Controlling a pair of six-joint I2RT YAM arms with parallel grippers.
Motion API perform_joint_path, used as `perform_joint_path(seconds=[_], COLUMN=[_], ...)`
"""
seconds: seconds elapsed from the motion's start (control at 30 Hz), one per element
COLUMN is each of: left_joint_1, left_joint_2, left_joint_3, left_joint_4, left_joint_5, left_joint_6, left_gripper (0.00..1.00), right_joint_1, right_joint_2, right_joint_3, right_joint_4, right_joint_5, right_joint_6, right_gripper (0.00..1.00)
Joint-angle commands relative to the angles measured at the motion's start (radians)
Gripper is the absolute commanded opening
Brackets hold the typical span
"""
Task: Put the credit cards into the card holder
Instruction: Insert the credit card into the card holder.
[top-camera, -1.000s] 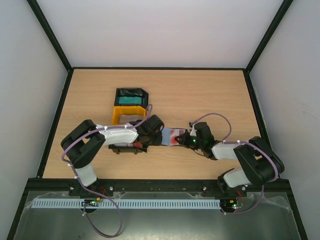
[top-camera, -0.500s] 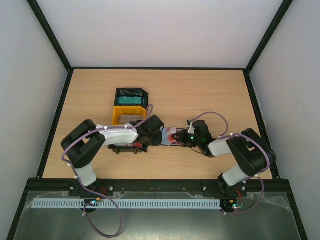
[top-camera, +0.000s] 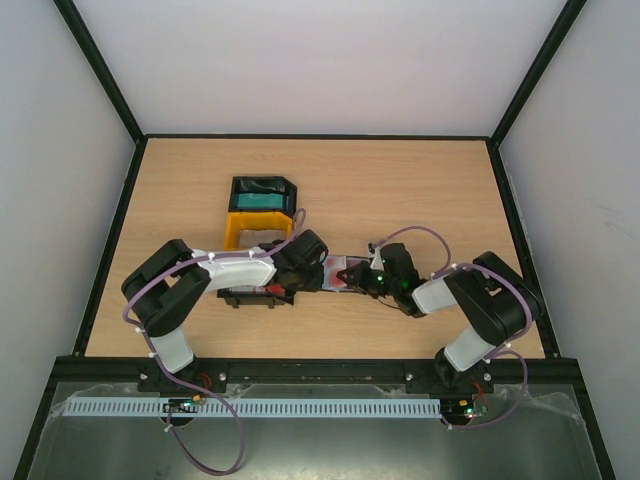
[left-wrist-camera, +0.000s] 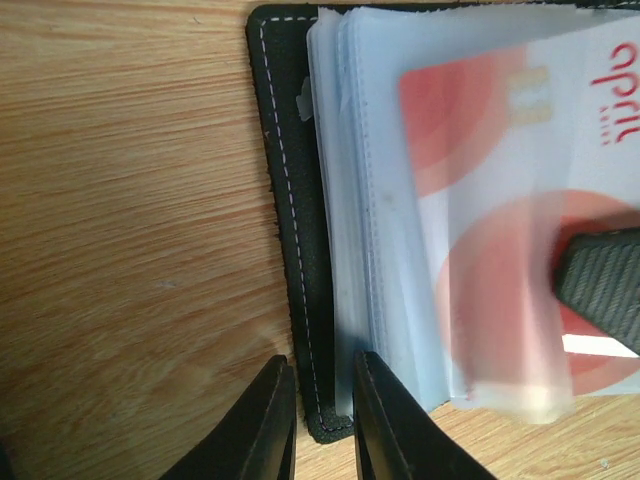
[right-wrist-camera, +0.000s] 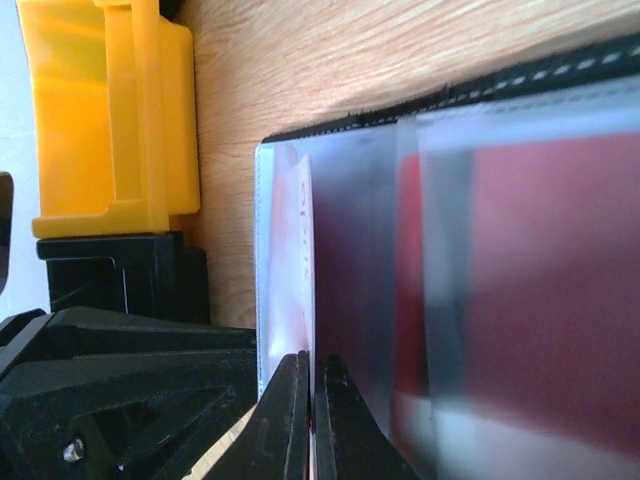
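The card holder (top-camera: 338, 272) lies open on the table between my two grippers, a black stitched wallet (left-wrist-camera: 290, 200) with clear inner sleeves (left-wrist-camera: 380, 230). My left gripper (top-camera: 306, 262) is shut on its black edge and one clear sleeve (left-wrist-camera: 322, 405). My right gripper (top-camera: 366, 279) is shut on the thin edge of a red-and-white credit card (right-wrist-camera: 285, 260) that lies in among the sleeves (right-wrist-camera: 312, 400). The card shows through the sleeves in the left wrist view (left-wrist-camera: 480, 170). One right fingertip (left-wrist-camera: 600, 290) rests on it. More teal cards (top-camera: 258, 200) sit in a tray.
A black tray (top-camera: 238, 186) with teal cards stands behind a yellow tray (top-camera: 236, 232), which also shows in the right wrist view (right-wrist-camera: 110, 120). Another black tray (top-camera: 250, 296) lies under the left arm. Black frame rails edge the table.
My right gripper has moved left with the card, closing the gap to the left gripper. The card lies further into the holder's sleeves. The left gripper has held still.
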Motion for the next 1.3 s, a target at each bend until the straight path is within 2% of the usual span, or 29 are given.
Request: perform_joint_path(seconds=[0.0, 0.13, 0.27, 0.4, 0.97, 1.27], left_joint_1=[-0.003, -0.004, -0.004, -0.002, -0.004, -0.004], left_joint_2=[0.004, -0.002, -0.01, -0.012, -0.009, -0.013], left_joint_3=[-0.035, -0.04, -0.043, -0.045, -0.056, -0.051], left_joint_4=[-0.017, -0.017, -0.016, -0.011, 0.007, 0.003], left_joint_5=[0.013, 0.016, 0.02, 0.023, 0.045, 0.042], left_joint_6=[0.015, 0.017, 0.019, 0.021, 0.015, 0.014], left_gripper=[0.2, 0.2, 0.2, 0.2, 0.2, 0.2], right_joint_1=[0.036, 0.047, 0.047, 0.047, 0.102, 0.104], right_joint_2=[0.053, 0.043, -0.026, -0.084, 0.078, 0.036], right_joint_3=[-0.025, -0.028, -0.031, -0.041, -0.043, -0.041], right_joint_4=[0.031, 0.037, -0.038, -0.072, 0.154, 0.089], right_joint_5=[0.021, 0.071, 0.156, 0.216, 0.125, 0.138], right_joint_6=[0.045, 0.074, 0.069, 0.075, 0.197, 0.177], right_gripper=[0.02, 0.03, 0.09, 0.03, 0.02, 0.02])
